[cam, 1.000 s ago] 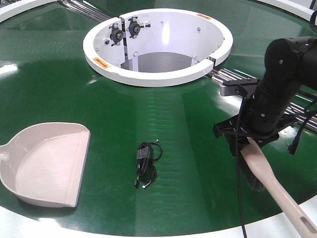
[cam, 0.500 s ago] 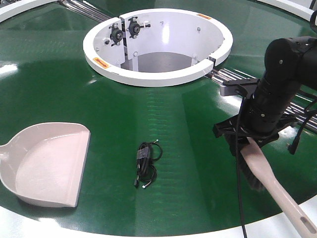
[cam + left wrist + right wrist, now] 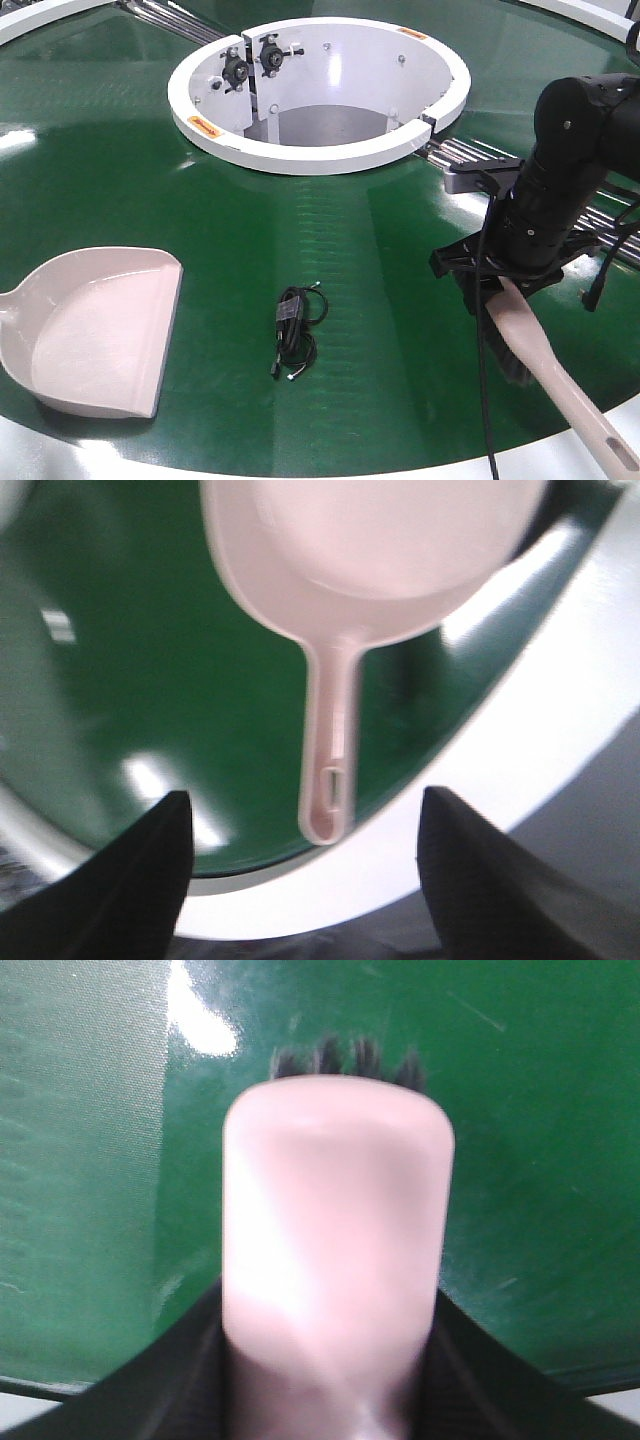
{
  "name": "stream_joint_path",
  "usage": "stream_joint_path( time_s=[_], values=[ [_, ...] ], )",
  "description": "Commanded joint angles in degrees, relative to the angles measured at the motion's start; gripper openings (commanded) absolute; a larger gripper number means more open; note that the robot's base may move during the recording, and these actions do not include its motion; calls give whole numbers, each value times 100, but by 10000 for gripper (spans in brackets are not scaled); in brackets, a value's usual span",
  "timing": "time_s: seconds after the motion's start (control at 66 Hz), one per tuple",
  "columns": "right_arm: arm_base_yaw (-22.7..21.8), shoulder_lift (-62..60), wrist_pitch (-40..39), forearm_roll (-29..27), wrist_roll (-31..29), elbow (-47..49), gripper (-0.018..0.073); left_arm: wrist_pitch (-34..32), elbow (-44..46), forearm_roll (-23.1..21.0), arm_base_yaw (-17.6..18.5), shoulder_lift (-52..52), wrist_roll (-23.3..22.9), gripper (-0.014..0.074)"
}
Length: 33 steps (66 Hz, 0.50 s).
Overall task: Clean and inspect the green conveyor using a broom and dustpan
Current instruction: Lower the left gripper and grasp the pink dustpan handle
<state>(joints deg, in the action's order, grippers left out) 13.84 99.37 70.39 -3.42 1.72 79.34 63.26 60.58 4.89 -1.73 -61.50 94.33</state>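
The green conveyor [image 3: 380,230] fills the front view, with its white central ring [image 3: 320,150] at the back. The pale dustpan [image 3: 95,330] lies at the front left, its mouth facing right. In the left wrist view its handle [image 3: 330,740] points toward my left gripper [image 3: 305,870], which is open and empty just behind the handle end, over the white rim [image 3: 520,720]. My right gripper [image 3: 500,285] is shut on the broom [image 3: 545,365] at the front right; its bristles [image 3: 505,355] are at the belt. The right wrist view shows the broom back [image 3: 335,1250] between the fingers [image 3: 470,1380].
A small black cable bundle [image 3: 297,328] lies on the belt between dustpan and broom. Steel roller strips [image 3: 470,155] run right of the ring. The broom handle end [image 3: 615,450] reaches over the white front rim [image 3: 560,462].
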Motion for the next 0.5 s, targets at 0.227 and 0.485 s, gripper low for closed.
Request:
stream_joint_path(
  time_s=[0.227,0.485],
  values=[
    [-40,-309,354,19,-30,136,-1,895,1738,625,-127,-2483,-1205,449],
    [-40,-309,354,19,-30,136,-1,895,2142,851,-514,-3224,-1244,449]
  ],
)
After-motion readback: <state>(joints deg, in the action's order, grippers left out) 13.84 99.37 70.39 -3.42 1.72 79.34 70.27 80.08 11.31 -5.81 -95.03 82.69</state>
